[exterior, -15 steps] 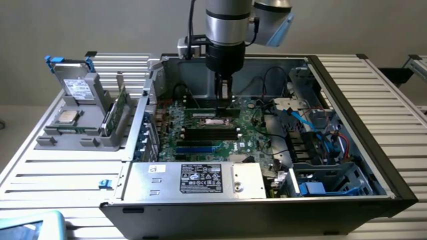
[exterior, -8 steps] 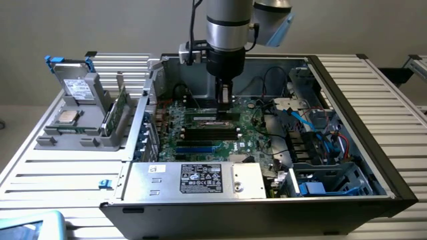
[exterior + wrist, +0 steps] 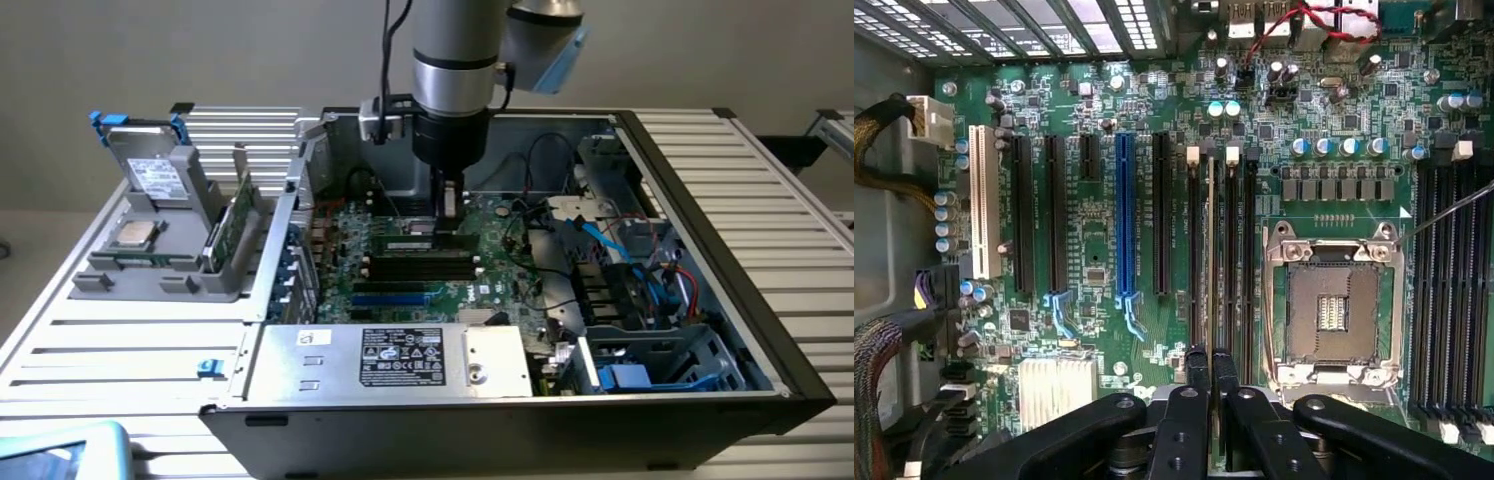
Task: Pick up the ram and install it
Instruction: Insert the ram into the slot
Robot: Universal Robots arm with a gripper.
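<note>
My gripper (image 3: 1212, 362) clamps the ram (image 3: 1211, 250) at the memory slots (image 3: 1234, 250) inside the case (image 3: 534, 430); a parts rack (image 3: 160, 275) stands at the exterior view's left.

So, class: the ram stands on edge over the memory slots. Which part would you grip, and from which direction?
Grip the ram by its top long edge, pinching the two flat faces, coming straight down from above. It stands upright and thin between neighbouring slots, probably leaving only that edge free.
</note>
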